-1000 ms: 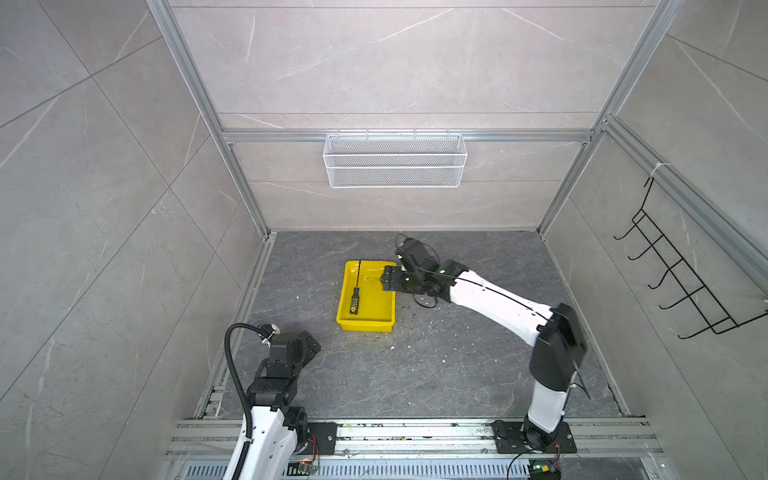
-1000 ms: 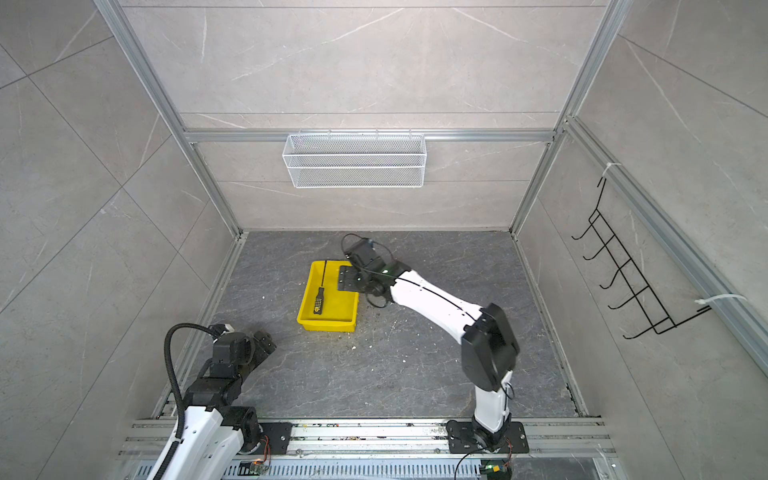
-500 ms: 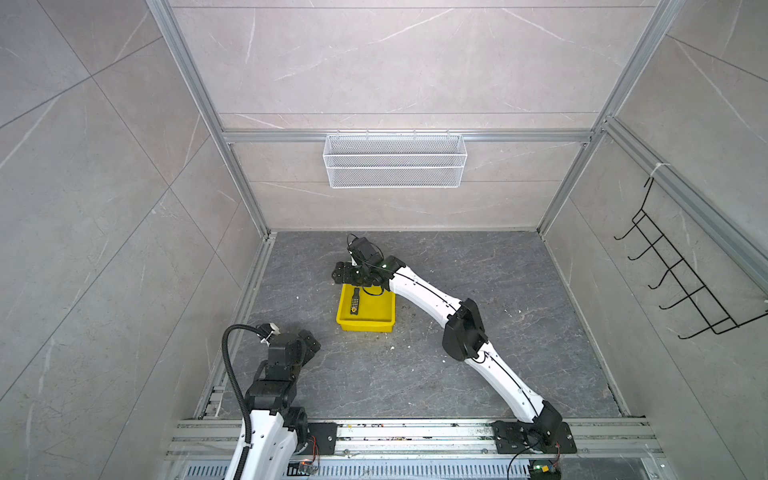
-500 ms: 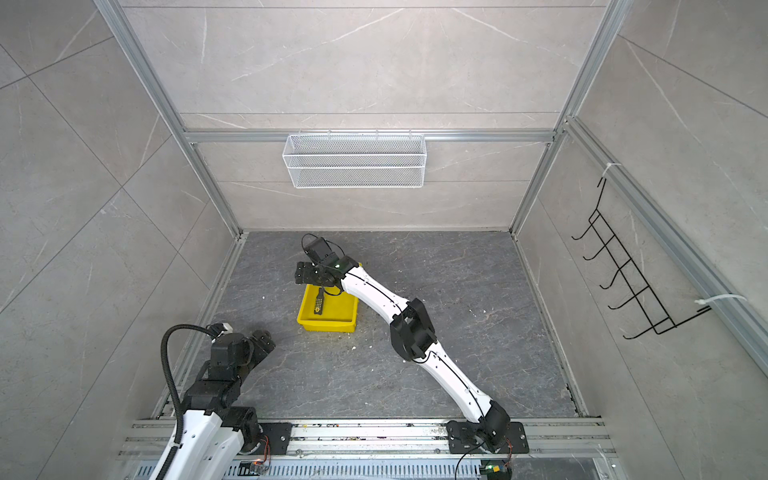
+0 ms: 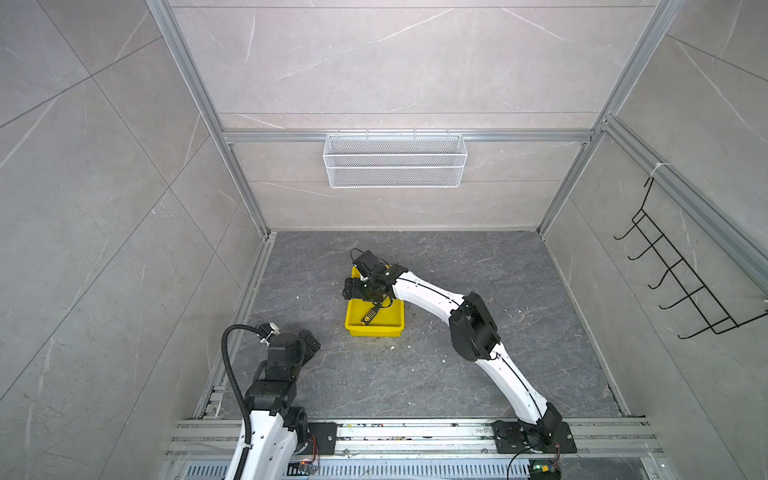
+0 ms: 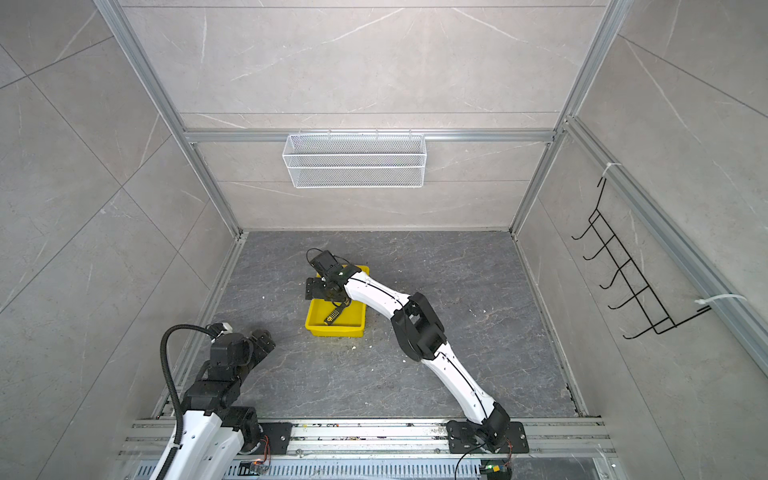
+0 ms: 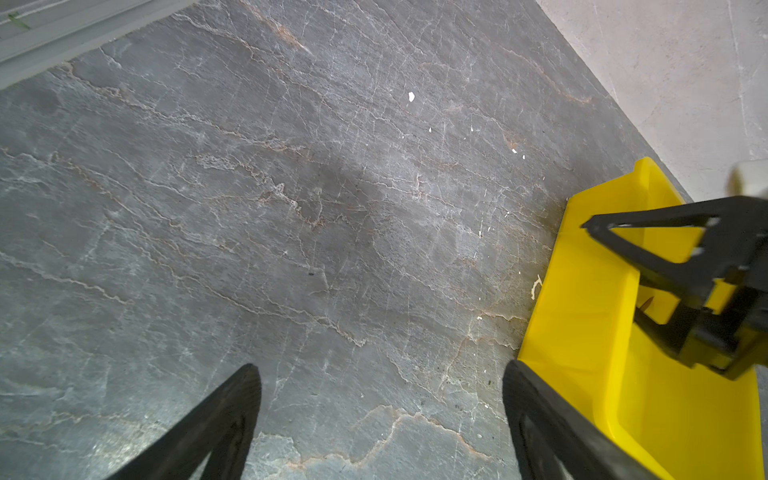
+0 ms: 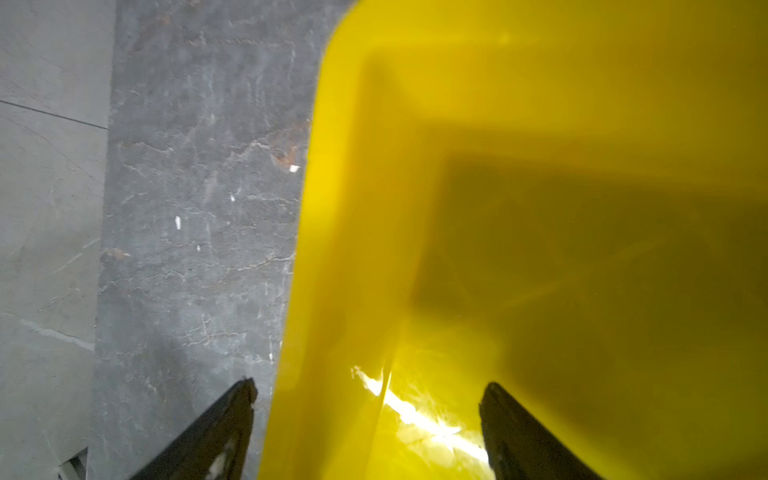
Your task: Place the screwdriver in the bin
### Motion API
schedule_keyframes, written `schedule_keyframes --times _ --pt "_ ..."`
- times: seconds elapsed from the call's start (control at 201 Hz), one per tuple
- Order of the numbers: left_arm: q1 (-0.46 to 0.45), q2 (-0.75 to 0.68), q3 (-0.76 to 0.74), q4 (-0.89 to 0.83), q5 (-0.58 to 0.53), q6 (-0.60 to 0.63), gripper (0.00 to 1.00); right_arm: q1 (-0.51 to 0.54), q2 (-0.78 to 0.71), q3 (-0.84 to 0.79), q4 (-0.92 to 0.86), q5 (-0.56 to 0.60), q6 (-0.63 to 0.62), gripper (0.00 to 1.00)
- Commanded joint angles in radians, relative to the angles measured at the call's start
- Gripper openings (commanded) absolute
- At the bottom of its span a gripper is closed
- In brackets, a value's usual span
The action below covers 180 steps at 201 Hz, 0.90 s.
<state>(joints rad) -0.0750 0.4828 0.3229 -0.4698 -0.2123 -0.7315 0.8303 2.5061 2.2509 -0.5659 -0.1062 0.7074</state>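
Observation:
The yellow bin (image 5: 394,322) (image 6: 356,320) sits on the grey floor, left of centre in both top views. The screwdriver (image 5: 370,316) (image 6: 333,316) lies slanted inside it, its black handle toward the front left; nothing grips it. My right gripper (image 5: 350,289) (image 6: 312,289) hovers over the bin's far left part, open and empty. In the right wrist view its fingers (image 8: 232,415) straddle the bin's side wall (image 8: 303,232). My left gripper (image 5: 311,341) (image 7: 380,368) rests open over bare floor at the front left, and its wrist view shows the bin's wall (image 7: 582,316) beside it.
A white wire basket (image 5: 395,160) hangs on the back wall. A black hook rack (image 5: 681,286) is fixed to the right wall. Aluminium rails (image 5: 395,432) run along the front edge. Small white crumbs (image 5: 392,336) lie on the floor near the bin.
My right gripper swung from the bin's right rim across to its far left part and its jaws opened wider. The screwdriver now lies slanted in the bin. The left arm has not moved.

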Motion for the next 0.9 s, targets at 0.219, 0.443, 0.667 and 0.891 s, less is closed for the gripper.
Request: schedule_keyframes --times 0.219,0.443,0.667,0.891 --pt "-0.002 0.014 -0.034 0.323 -0.068 0.114 1.0 -0.047 -0.649 -0.512 0.18 0.316 -0.232 1.0" --pt "-0.002 0.268 0.051 0.558 -0.245 0.315 1.0 -0.286 -1.104 -1.211 0.455 0.645 -0.497 1.0" --pt "-0.003 0.566 0.069 0.773 -0.213 0.601 1.0 -0.484 -1.247 -1.65 0.756 0.743 -0.667 1.0" --pt "-0.003 0.849 0.068 1.082 -0.16 0.76 1.0 -0.629 -1.177 -1.772 0.996 0.649 -0.583 1.0"
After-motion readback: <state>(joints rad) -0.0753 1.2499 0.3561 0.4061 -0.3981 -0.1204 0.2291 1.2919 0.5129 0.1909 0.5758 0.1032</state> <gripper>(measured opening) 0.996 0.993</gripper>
